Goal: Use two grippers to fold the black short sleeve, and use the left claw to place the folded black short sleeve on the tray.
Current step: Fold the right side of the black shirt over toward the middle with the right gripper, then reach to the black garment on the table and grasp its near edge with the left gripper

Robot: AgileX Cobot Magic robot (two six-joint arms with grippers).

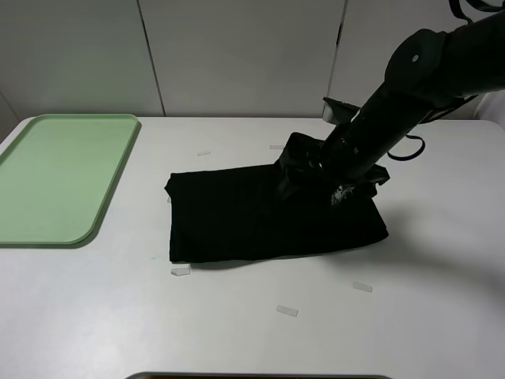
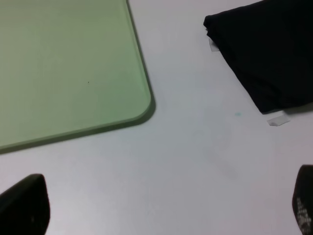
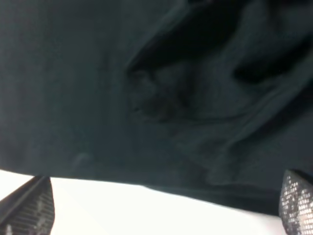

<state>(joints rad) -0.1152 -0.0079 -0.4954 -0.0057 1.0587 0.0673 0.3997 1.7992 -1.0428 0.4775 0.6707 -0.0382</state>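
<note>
The black short sleeve [image 1: 237, 217] lies folded into a rough rectangle at the middle of the table, with a bunched ridge near its far right part. My right gripper [image 1: 309, 172] reaches in from the right and hovers low over that ridge. In the right wrist view its fingers are spread wide, open, with creased black cloth [image 3: 146, 88] beyond them and nothing between them. The tray [image 1: 63, 178] sits empty at the far left. My left gripper [image 2: 161, 205] is open above bare table between the tray [image 2: 63, 68] and the shirt's corner [image 2: 269, 54]. It does not show in the exterior view.
Small clear tape bits lie on the white table: one by the shirt's near left corner [image 1: 181, 271], two nearer the front [image 1: 287, 311] [image 1: 362, 287], two behind the shirt [image 1: 203, 153]. A pale wall stands behind the table.
</note>
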